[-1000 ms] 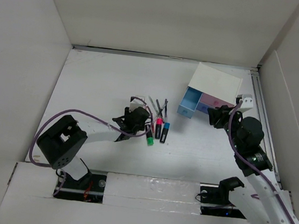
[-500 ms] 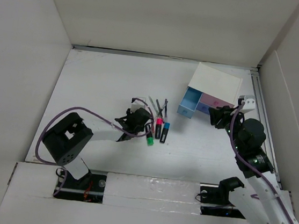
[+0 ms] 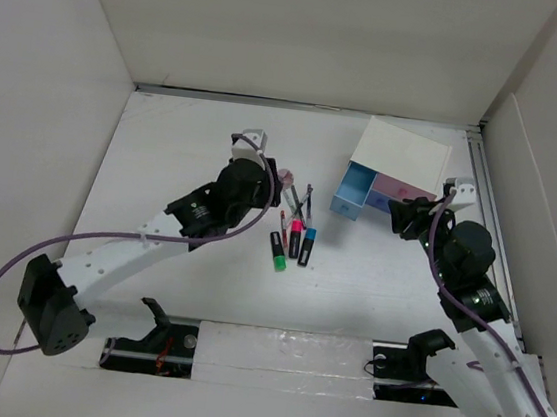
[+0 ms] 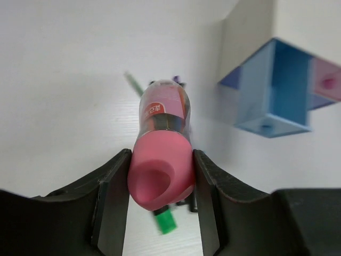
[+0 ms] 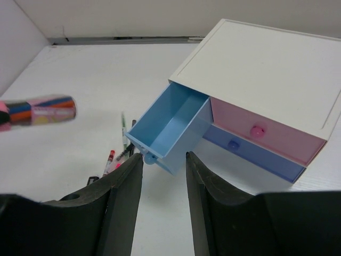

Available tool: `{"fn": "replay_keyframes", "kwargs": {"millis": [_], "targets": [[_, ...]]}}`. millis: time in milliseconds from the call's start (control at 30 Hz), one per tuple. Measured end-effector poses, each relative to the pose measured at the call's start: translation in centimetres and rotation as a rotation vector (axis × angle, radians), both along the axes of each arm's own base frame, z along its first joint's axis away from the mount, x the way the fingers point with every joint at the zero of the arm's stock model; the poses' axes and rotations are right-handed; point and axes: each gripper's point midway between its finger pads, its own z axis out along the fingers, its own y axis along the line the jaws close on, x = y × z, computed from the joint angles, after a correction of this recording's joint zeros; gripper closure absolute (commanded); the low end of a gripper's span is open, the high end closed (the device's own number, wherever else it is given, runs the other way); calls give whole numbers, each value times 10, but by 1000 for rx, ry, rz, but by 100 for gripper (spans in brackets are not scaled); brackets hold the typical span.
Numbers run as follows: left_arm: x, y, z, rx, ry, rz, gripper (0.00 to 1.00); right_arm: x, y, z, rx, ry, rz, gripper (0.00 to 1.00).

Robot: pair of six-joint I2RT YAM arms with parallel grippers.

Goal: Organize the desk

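While my left gripper [image 4: 161, 160] is clenched, its two fingers press on either side of the pink cap of a short tube [image 4: 162, 109] with a multicoloured label. The tube points away from my wrist, toward the drawer box [image 3: 406, 153]. In the right wrist view the same tube shows at the left edge, lying roughly level and apparently raised off the surface.

The desk [image 3: 184, 157], a white tabletop walled by white panels, fills the whole work area, and both my bases sit at its near edge.

Near the middle of the desk lies a cluster of pens. It includes a green marker [image 3: 279, 261], a pink marker [image 3: 295, 233] and a blue marker [image 3: 308, 240], side by side. Thinner pens [image 3: 307, 200] lie just beyond them. My left gripper is over the far left edge of this cluster.

The drawer box stands at the far right of the desk. Its light blue drawer [image 5: 168, 125] is pulled out and shows nothing inside. Its pink drawer [image 5: 266, 136] and the darker blue drawer [image 5: 250, 154] beneath are closed.

My right gripper [image 5: 163, 156] faces the box from the near side. Its fingers stand apart with a gap between them, grasping nothing and touching nothing.
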Motion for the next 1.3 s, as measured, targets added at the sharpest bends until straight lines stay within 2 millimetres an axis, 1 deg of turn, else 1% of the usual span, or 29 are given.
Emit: {"fn": "replay_keyframes", "kwargs": {"millis": [67, 100, 167, 267, 333, 400, 467, 667, 767, 833, 1000, 1100, 1133, 1167, 1300], "targets": [[-4, -12, 40, -69, -38, -57, 92, 0, -1, 1, 1, -3, -2, 56], [-6, -17, 56, -96, -51, -87, 93, -1, -1, 2, 2, -6, -4, 56], [-13, -28, 81, -135, -62, -149, 95, -2, -2, 3, 4, -12, -6, 56], [-21, -41, 104, -179, -70, -230, 96, -2, -2, 5, 7, -16, -7, 56], [-25, -50, 109, -197, -64, -280, 97, -3, -2, 6, 11, -19, -7, 56], [-27, -60, 110, -209, -48, -324, 97, -4, -3, 8, 14, -26, -8, 56], [-26, -74, 105, -216, -25, -369, 97, -6, -4, 10, 17, -35, -10, 56], [-13, -110, 76, -220, 31, -447, 98, -8, -6, 15, 23, -50, -16, 56], [-5, -124, 63, -220, 46, -465, 99, -8, -7, 15, 22, -50, -19, 56], [2, -132, 59, -222, 45, -467, 99, -8, -7, 15, 22, -50, -22, 56], [15, -152, 60, -192, 2, -452, 99, -8, -7, 15, 23, -50, -24, 56], [16, -171, 62, -164, -30, -454, 99, -8, -7, 15, 22, -50, -24, 56], [20, -173, 62, -143, -51, -437, 99, -8, -8, 15, 22, -50, -24, 56], [18, -183, 62, -144, -51, -452, 99, -8, -8, 14, 22, -49, -25, 56], [21, -195, 55, -81, -77, -423, 99, -8, -9, 14, 20, -47, -30, 56]]}}
